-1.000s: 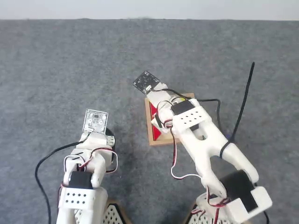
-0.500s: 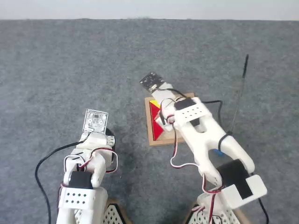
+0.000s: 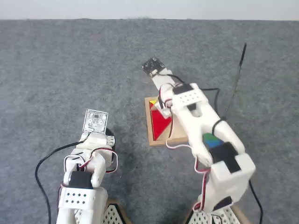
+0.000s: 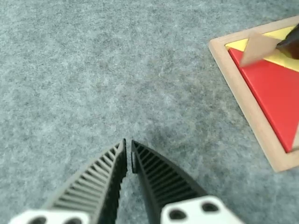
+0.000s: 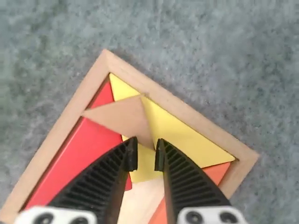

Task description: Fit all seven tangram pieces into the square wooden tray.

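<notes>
Right arm has pushed farther out over the tray (image 3: 149, 127) in the last second, and in the high view a lot more of the red piece (image 3: 160, 123) is uncovered than before. Left arm hasn't budged.

Right claw (image 5: 145, 151) is narrow, pinching 1 sharp corner of the tan triangle (image 5: 124, 119) between its fingertips (image 5: 132, 156). The rest of the triangle sticks out just ahead of the tips. Its long edge runs from the pinched corner slantwise out toward the tray rim (image 5: 70, 114) on the red side, and its square corner points away from the claw, toward the far rim. It sits over the seam between the red piece (image 5: 79, 158) and the yellow piece (image 5: 177, 130), overlapping both rather than dropped into a slot. In the left wrist view the tan triangle (image 4: 256, 46) looks raised off the pieces at that corner of the tray (image 4: 250, 105).

Behind the yellow piece, closer in to the claw, there's an orange piece (image 5: 219, 175) and some bare wood.

Left claw (image 4: 128, 147) is closed down to a sliver, holding nothing, low over the grey surface (image 4: 93, 70), well apart from the tray.
</notes>
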`<action>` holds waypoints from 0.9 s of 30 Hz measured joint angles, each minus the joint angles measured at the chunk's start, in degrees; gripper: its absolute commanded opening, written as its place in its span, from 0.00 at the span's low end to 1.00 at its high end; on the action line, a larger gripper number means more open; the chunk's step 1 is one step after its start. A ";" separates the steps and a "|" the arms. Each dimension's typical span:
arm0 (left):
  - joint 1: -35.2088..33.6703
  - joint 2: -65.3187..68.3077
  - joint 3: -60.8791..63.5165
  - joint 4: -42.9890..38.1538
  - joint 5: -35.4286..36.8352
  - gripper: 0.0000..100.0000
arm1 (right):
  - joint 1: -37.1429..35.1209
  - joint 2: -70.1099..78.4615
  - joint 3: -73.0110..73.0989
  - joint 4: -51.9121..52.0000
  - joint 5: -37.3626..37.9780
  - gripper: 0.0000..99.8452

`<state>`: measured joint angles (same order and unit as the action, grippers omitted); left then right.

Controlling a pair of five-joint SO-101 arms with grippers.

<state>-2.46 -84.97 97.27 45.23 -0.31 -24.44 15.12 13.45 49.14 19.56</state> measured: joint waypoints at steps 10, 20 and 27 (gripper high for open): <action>0.00 0.00 0.00 0.00 0.00 0.02 | -0.09 -2.73 -3.52 4.04 -0.26 0.07; 0.00 0.00 0.00 0.00 0.00 0.02 | -4.22 3.69 -10.99 3.08 -9.76 0.18; 0.00 0.00 0.00 0.00 0.00 0.02 | -4.13 8.88 -13.01 2.81 -13.36 0.18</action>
<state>-2.46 -84.97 97.27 45.23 -0.31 -28.57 24.00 0.44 51.96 6.20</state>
